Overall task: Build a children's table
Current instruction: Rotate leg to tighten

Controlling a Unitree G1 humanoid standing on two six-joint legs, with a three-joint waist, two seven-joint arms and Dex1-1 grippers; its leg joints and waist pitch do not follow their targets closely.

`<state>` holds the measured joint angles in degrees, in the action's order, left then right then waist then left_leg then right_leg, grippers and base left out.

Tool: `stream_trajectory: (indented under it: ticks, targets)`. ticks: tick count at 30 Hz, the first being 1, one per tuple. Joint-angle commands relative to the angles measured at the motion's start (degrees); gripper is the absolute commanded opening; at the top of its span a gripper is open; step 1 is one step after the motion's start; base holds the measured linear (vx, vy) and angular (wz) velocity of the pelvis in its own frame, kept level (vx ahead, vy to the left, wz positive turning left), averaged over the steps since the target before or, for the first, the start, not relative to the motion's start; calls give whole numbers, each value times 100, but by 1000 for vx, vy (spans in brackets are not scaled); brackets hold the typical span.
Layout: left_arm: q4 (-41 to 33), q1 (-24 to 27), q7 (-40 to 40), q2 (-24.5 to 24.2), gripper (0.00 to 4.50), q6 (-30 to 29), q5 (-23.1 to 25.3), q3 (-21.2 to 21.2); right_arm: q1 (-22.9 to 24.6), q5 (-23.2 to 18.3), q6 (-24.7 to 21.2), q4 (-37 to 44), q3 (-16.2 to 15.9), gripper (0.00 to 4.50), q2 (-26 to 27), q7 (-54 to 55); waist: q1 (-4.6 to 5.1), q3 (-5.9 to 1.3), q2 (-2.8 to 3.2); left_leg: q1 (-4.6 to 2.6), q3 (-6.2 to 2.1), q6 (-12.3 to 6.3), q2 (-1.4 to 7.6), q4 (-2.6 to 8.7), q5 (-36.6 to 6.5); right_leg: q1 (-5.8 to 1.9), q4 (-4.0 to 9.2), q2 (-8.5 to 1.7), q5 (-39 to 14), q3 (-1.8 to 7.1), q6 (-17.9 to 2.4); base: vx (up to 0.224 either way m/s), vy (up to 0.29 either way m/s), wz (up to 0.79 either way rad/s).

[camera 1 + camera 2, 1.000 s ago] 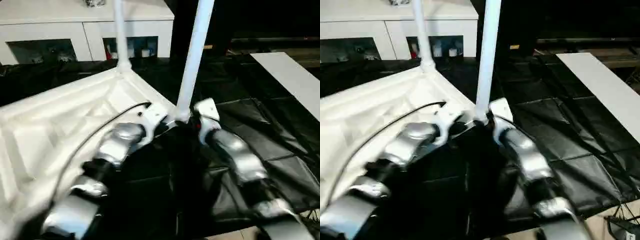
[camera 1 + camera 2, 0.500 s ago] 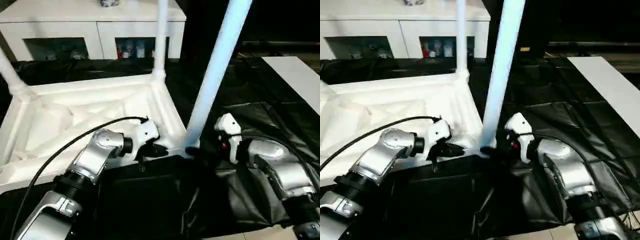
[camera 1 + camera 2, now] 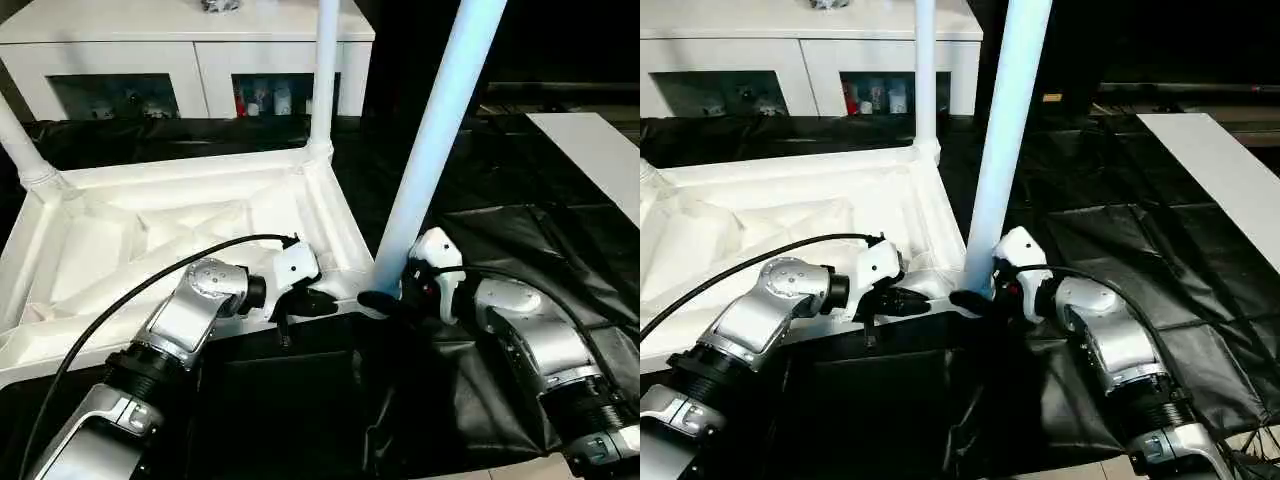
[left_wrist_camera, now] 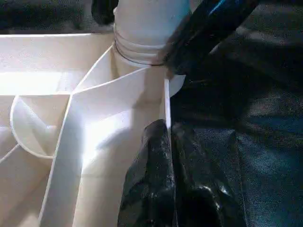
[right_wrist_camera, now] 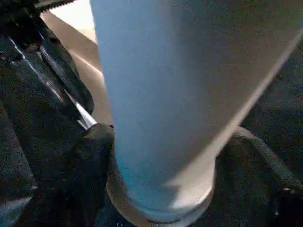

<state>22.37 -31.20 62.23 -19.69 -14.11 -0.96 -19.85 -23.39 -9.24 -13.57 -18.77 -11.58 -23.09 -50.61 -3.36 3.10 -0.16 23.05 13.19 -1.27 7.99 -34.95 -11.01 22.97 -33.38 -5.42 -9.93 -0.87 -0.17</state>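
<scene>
The children's table lies upside down: a white ribbed tabletop (image 3: 150, 225) with three white legs standing up from its corner sockets. The nearest leg (image 3: 430, 150) rises from the front right corner. My left gripper (image 3: 312, 302) is shut on the tabletop's near rim; in the left wrist view its fingers (image 4: 151, 179) pinch that thin wall just beside the socket. My right gripper (image 3: 388, 296) is open, its jaws straddling the base of the nearest leg (image 5: 161, 118), with one finger (image 5: 92, 161) against the leg's collar.
A white cabinet (image 3: 190, 60) with glass-fronted compartments stands behind the table. Black sheeting (image 3: 520, 230) covers the work surface around it. A white board (image 3: 590, 150) lies at the far right. A black cable (image 3: 150, 285) arcs over my left forearm.
The head camera swung and steadied, so the whole picture shifted. My right gripper has edged closer to the base of the nearest leg. The left gripper keeps its hold on the rim.
</scene>
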Motion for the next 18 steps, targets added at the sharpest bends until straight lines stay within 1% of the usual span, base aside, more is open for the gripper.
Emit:
stream_trajectory:
  ticks: [1,2,5,6,7,8,10,11,12,13,14,15,16,17,18]
  targets:
    - [-287,-20,126,59,0,40,-138,-9,-59,-9,33,-65,61,329,-53,-63,22,-405,-57,-263,-280,-277,533,464,-824,-170,223,-343,-565,139,-1413,0,0,0]
    - [-295,-14,134,47,0,30,-139,-11,-41,4,45,-79,47,322,-57,-102,26,-403,-71,-263,-278,-276,532,465,-846,-169,225,-345,-587,138,-1406,0,0,0]
    - [-300,-8,148,32,0,12,-140,-15,-13,-14,30,-67,32,303,-70,-170,23,-404,-63,-264,-279,-278,531,461,-848,-168,226,-347,-594,140,-1403,0,0,0]
    - [-301,-1,162,11,0,-3,-136,-18,4,-15,24,-60,30,303,-74,-203,22,-404,-68,-260,-279,-283,530,459,-832,-171,224,-349,-588,141,-1402,0,0,0]
    - [-298,3,170,-1,0,-10,-134,-18,-2,-23,25,-79,51,281,-55,-182,21,-406,-65,-260,-282,-288,531,460,-814,-172,219,-347,-576,138,-1400,0,0,0]
    - [-294,6,170,-7,0,-10,-130,-20,-8,-28,30,-97,69,281,-37,-154,21,-408,-61,-260,-282,-292,527,455,-801,-171,217,-345,-563,138,-1400,0,0,0]
    - [-300,34,119,-2,0,-79,-124,-8,-73,-41,57,-225,215,275,140,186,32,-406,-59,-253,-283,-283,525,455,-821,-170,223,-352,-603,142,-1410,0,0,0]
    - [-300,34,119,-2,0,-79,-124,-8,-73,-41,57,-225,215,268,140,186,32,-406,-59,-253,-283,-283,525,455,-821,-170,223,-352,-603,142,-1410,0,0,0]
    - [-292,40,57,32,0,-124,-122,7,-118,-28,39,-294,295,267,247,415,52,-404,-57,-257,-278,-240,525,460,-885,-156,228,-344,-652,144,-1417,0,0,0]
    - [-238,37,-122,146,0,-215,-113,44,-191,-21,-22,-419,461,267,454,882,59,-397,-57,-248,-287,-212,526,470,-896,-159,229,-344,-685,143,-1412,0,0,0]
    - [-44,8,-526,415,0,-307,-81,125,-303,-16,-162,-624,737,267,817,1686,92,-399,-69,-242,-290,-166,522,474,-943,-152,233,-342,-751,143,-1411,0,0,0]
    - [6,1,-616,475,0,-313,-73,143,-320,-17,-193,-657,786,266,887,1835,117,-396,-67,-240,-292,-130,519,478,-978,-144,231,-338,-801,144,-1417,0,0,0]
    - [179,-27,-893,653,0,-343,-43,196,-360,23,-237,-748,885,266,1078,2264,173,-386,-78,-205,-310,-62,503,484,-1095,-154,251,-344,-1011,147,-1390,0,0,0]
    - [366,-69,-1173,788,0,-315,36,221,-388,69,-227,-826,936,266,1222,2584,194,-381,-61,-227,-315,45,505,493,-1281,-128,279,-340,-1282,149,-1317,0,0,0]
    - [550,-125,-1436,903,0,-317,119,233,-419,106,-223,-911,958,265,1343,2831,194,-383,-62,-260,-315,136,500,486,-1473,-111,303,-343,-1460,154,-1253,0,0,0]
